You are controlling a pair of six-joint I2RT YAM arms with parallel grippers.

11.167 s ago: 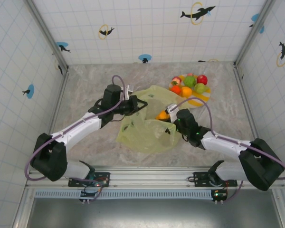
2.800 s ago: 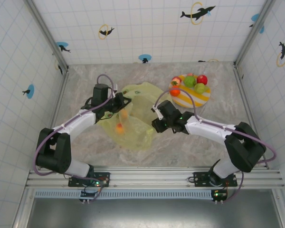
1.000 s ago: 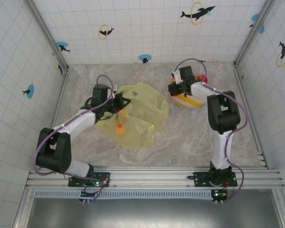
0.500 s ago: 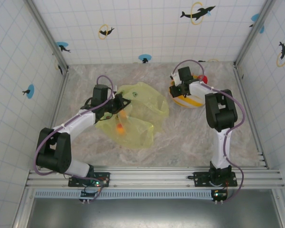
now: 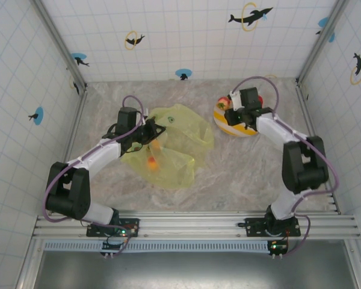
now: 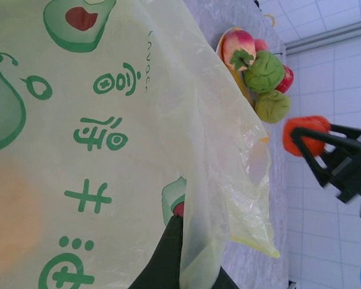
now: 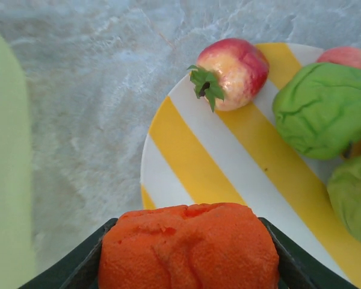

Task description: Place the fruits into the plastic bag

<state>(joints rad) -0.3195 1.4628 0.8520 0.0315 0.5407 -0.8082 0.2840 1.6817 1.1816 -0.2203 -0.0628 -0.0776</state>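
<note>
The yellow-green plastic bag [image 5: 174,147] lies left of centre with two orange fruits [image 5: 151,161] showing through it. My left gripper [image 5: 156,128] is shut on the bag's upper edge; in the left wrist view its dark fingers [image 6: 168,253] pinch the printed film [image 6: 96,132]. My right gripper [image 5: 240,113] hangs over the striped plate [image 5: 240,128], shut on an orange-red fruit [image 7: 189,247] that fills its jaws. That fruit [image 6: 307,132] also appears raised in the left wrist view. On the plate lie a red-yellow apple [image 7: 234,65] and two green fruits [image 7: 325,108].
The striped plate [image 7: 246,162] stands at the back right of the marble table, near the rear wall. Bare marble [image 5: 246,168] stretches between the bag and the right wall. Tiled walls enclose the table on three sides.
The right jaws have closed on the orange-red fruit at the plate, and the right arm's elbow has swung out to the right. The left arm and bag have moved to the left.
</note>
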